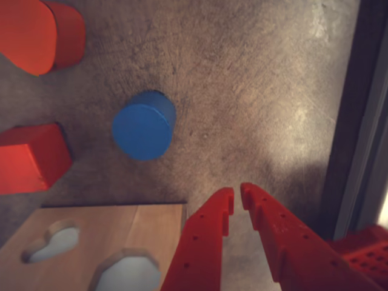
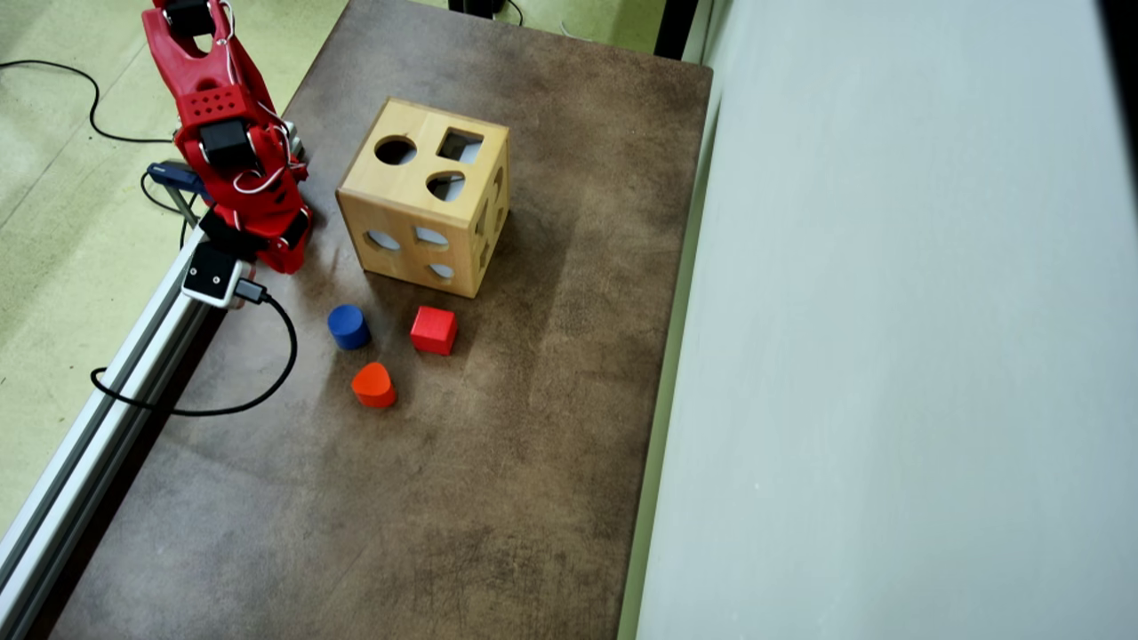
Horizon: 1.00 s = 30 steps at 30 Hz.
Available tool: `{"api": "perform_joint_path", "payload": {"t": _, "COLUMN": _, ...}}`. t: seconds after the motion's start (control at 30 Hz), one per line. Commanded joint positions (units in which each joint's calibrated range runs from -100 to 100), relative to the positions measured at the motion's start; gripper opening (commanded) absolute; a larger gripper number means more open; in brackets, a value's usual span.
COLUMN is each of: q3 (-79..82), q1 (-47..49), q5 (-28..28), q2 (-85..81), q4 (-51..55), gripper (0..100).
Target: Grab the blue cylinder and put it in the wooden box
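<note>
The blue cylinder [image 1: 143, 125] stands upright on the brown table, up and left of my red gripper [image 1: 237, 195] in the wrist view. The fingertips almost touch, with nothing between them, and they hang apart from the cylinder. In the overhead view the gripper [image 2: 283, 258] is at the table's left edge, just left of the wooden box [image 2: 427, 196], and the cylinder [image 2: 348, 326] lies below it. The box corner [image 1: 109, 242], with shaped holes, shows at the lower left of the wrist view.
A red cube [image 2: 434, 330] [image 1: 30, 159] and an orange rounded block [image 2: 373, 385] [image 1: 36, 33] sit close beside the cylinder. An aluminium rail [image 2: 116, 373] runs along the table's left edge, with a black cable [image 2: 222, 404] looping onto the table. A pale wall [image 2: 889, 356] borders the right side.
</note>
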<state>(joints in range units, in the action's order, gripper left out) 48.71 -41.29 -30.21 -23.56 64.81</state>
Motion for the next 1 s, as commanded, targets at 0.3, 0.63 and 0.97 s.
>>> {"api": "perform_joint_path", "payload": {"t": 0.3, "q3": 7.19, "q1": 0.42, "q5": -2.54, "q2": 0.16, "q4": -14.75, "gripper": 20}}
{"api": "perform_joint_path", "payload": {"t": 0.63, "q3": 6.39, "q1": 0.42, "q5": -2.54, "q2": 0.25, "q4": -14.83, "gripper": 22}}
{"api": "perform_joint_path", "payload": {"t": 0.97, "q3": 6.12, "q1": 0.50, "q5": -2.05, "q2": 0.25, "q4": -15.55, "gripper": 27}}
